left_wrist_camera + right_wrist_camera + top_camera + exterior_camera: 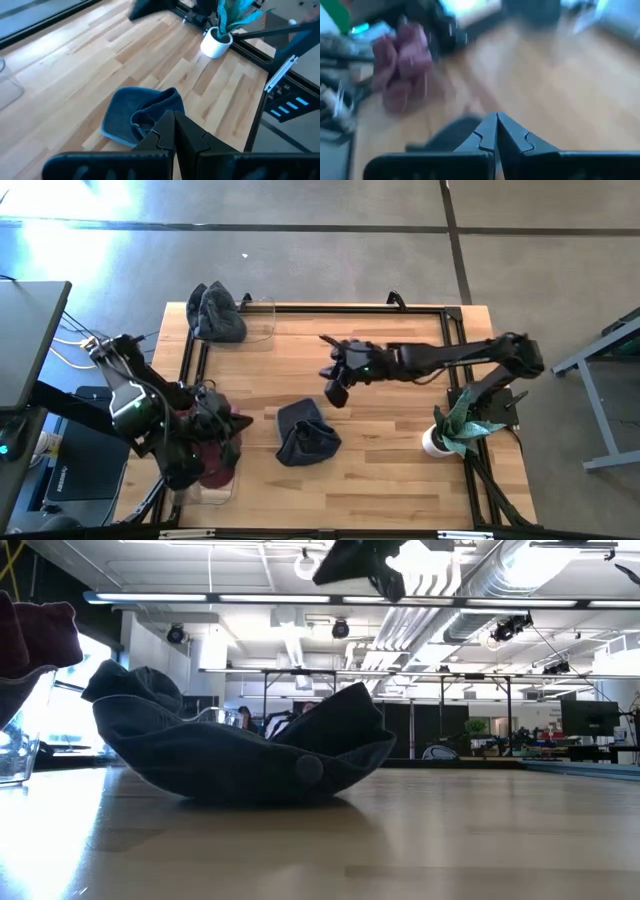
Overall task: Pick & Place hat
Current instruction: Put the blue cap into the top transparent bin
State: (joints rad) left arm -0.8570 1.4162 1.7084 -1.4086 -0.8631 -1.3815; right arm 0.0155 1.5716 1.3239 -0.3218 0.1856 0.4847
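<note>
Hat [305, 432] on table, right gripper [337, 390] apparently raised, jaws closed.

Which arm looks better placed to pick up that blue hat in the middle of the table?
Probably the right. Its shut, empty gripper hangs just beside the blue hat, with nothing between them. The left gripper is also shut, over by the maroon hat at the table's left edge.

Dark blue hat [305, 432]; maroon hat [215, 452]; grey hat [215, 312]; white pot [434, 442]; pale wood table [400, 470]
</note>
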